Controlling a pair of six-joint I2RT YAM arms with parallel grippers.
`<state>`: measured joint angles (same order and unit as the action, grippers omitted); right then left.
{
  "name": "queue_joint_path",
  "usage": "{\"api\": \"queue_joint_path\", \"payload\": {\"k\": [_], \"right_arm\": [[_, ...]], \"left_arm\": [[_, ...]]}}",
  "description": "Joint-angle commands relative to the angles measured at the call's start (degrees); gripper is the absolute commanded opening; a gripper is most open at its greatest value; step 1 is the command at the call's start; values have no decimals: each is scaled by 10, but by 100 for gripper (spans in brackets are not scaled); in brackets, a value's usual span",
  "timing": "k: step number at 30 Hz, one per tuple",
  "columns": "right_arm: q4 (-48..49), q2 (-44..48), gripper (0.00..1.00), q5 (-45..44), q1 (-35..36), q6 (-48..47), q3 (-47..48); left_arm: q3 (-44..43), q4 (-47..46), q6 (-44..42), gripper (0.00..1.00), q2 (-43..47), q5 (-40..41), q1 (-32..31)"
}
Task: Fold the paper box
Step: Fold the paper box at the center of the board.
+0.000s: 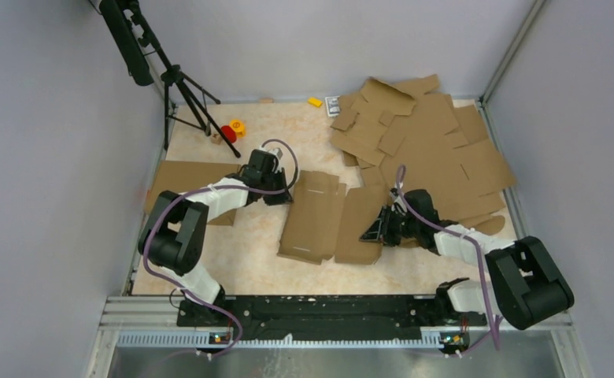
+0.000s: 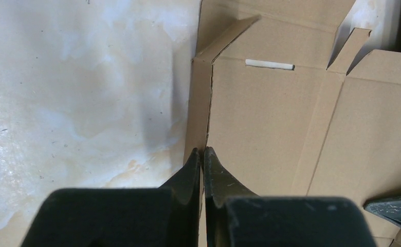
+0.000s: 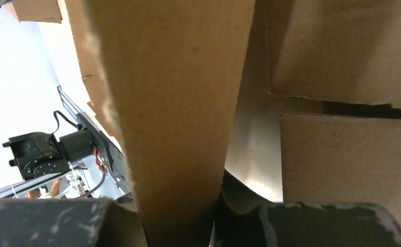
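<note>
The paper box is a brown cardboard blank with flaps and a slot, lying mid-table between both arms. My left gripper is at its left edge. In the left wrist view that gripper is shut, with its tips on the crease of a narrow side flap. I cannot tell whether any cardboard is pinched between them. My right gripper is at the box's right edge. In the right wrist view a raised cardboard panel stands between that gripper's fingers and touches them.
A loose pile of cardboard blanks fills the back right. A flat brown sheet lies under the left arm. A black tripod stands back left, near small red and yellow items. Grey walls enclose the table.
</note>
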<state>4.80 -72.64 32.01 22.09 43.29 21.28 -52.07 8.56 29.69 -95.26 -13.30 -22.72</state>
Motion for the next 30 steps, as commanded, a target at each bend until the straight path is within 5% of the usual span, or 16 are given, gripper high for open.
{"api": "queue_joint_path", "payload": {"k": [1,7,17,23,30], "right_arm": [[75,3,19,11,9,11,-1],[127,30,8,38,9,20,-6],[179,60,7,67,9,33,-4],[14,44,8,38,9,-13,73],[149,18,8,69,9,65,34]], "left_arm": [[-12,0,10,0,-10,-58,-15],[-14,1,9,0,-11,-58,-17],[-19,3,8,0,-19,-58,-22],[-20,8,6,0,-16,-50,-23],[-21,3,9,0,-20,-60,-27]]}}
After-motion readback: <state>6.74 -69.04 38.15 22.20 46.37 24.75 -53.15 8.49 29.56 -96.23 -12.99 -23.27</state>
